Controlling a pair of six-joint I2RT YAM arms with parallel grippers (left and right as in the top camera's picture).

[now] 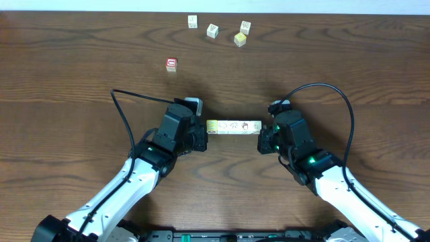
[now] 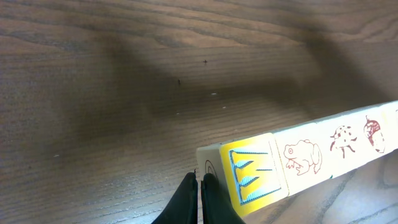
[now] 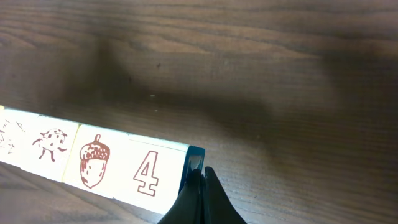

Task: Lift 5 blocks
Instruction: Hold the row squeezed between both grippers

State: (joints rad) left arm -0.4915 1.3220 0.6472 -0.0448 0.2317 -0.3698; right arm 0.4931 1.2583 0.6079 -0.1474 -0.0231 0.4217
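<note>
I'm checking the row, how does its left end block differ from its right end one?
The left block shows a yellow face with blue marks; the right block a cream face with a 4. The left gripper touches one, the right gripper the other. Both end one row.

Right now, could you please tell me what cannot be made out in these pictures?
- Overhead: the prints on the four far cubes are too small to read.
- Left wrist: the row of blocks is cut off by the right edge.
- Right wrist: its other end is cut off by the left edge.
</note>
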